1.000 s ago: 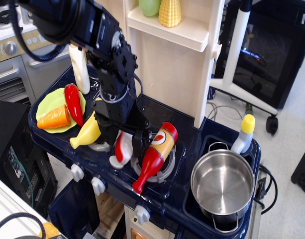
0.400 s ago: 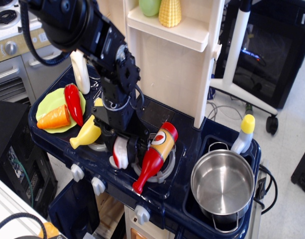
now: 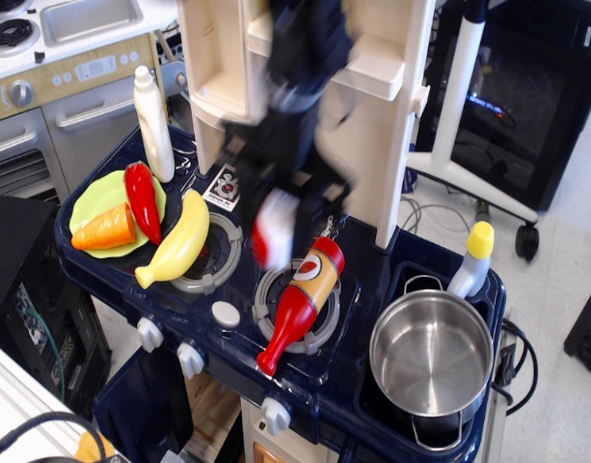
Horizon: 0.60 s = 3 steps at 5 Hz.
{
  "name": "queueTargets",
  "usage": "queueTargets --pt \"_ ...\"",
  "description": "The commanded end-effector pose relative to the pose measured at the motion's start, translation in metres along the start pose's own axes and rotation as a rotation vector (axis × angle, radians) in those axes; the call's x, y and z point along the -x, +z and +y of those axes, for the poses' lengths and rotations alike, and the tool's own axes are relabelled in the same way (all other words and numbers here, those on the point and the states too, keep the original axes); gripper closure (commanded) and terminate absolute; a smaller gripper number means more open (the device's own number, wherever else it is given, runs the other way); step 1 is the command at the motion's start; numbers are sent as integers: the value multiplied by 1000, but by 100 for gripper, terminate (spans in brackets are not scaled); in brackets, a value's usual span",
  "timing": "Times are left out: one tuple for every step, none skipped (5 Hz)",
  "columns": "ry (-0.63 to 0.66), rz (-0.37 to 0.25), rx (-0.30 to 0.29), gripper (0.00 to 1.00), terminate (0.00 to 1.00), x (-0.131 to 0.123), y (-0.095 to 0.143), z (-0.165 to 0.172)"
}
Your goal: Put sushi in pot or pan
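My gripper (image 3: 281, 224) is motion-blurred above the toy stove, between the two burners. It is shut on the sushi (image 3: 272, 227), a small red-and-white piece held in the air just above the ketchup bottle's wide end. The shiny steel pot (image 3: 432, 365) stands empty in the sink recess at the right, well to the right of and below the gripper.
A red ketchup bottle (image 3: 300, 302) lies across the right burner. A banana (image 3: 180, 240) lies on the left burner. A green plate (image 3: 100, 198) holds a carrot and a red chili. A white bottle (image 3: 152, 122) and a yellow-capped bottle (image 3: 471, 260) stand upright. A cream shelf unit (image 3: 372, 116) rises behind.
The gripper closed on the sushi at the left burner, lifted it off the stove and moved up and to the right. The banana is now fully uncovered.
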<state>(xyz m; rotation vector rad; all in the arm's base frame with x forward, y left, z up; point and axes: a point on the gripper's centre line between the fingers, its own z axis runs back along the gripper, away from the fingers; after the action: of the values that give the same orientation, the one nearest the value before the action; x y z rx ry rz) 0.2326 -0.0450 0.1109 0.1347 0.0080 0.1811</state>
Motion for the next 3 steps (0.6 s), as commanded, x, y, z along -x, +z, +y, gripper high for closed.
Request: queueTargets --pt "0 -54 110 100 0 13 -7 -76" --pt "-58 -72 124 100 0 16 -18 -93" --pt "-125 -105 88 100 0 8 -26 -96"
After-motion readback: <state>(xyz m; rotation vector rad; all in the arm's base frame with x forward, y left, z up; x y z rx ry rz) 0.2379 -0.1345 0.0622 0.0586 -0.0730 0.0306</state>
